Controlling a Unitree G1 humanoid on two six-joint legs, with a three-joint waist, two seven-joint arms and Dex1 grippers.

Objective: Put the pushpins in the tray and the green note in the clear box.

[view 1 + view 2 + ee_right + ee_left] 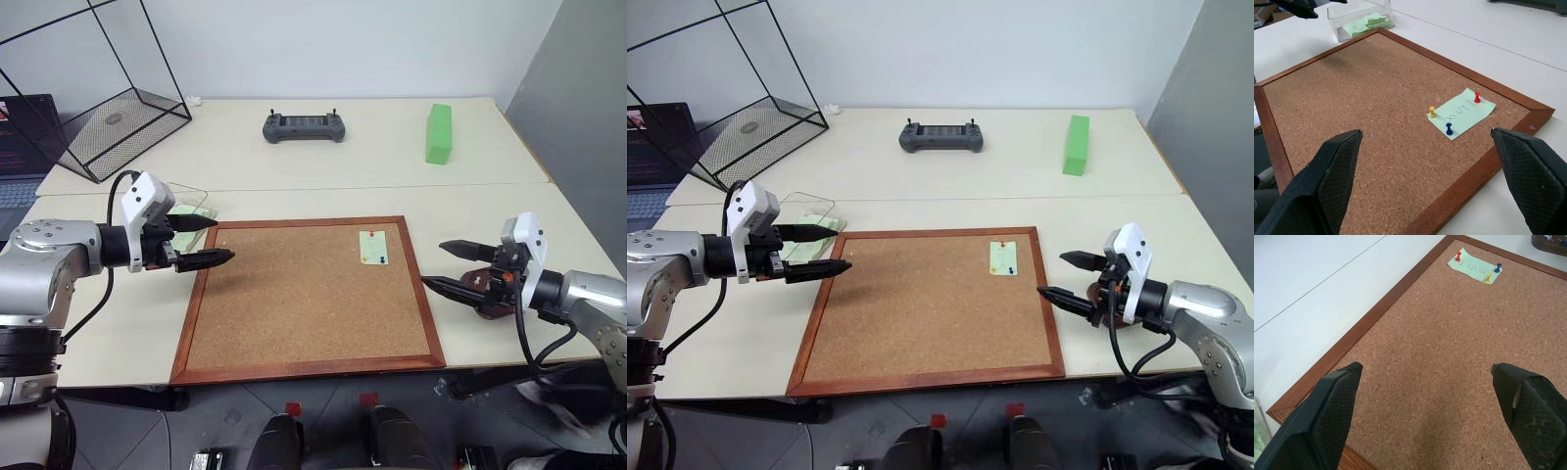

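The pale green note (pixel 1462 113) is pinned near the far right corner of the cork board (pixel 304 294). Three pushpins hold it: red (pixel 1477 96), yellow (pixel 1432 111) and blue (pixel 1449 129). The clear box (pixel 1360 19), with green slips inside, stands off the board's far left corner. The dark reddish tray (pixel 1540 245) lies just right of the board, under my right gripper (pixel 432 262). That gripper is open, empty and pointing at the board's right edge. My left gripper (pixel 223 239) is open and empty over the board's far left corner, beside the clear box.
A black wire-frame cube (pixel 118 108) stands at the far left, with a laptop (pixel 20 147) beside it. A grey controller (pixel 304 126) and a bright green block (pixel 439 133) lie on the far table. A seam runs between the two tables behind the board.
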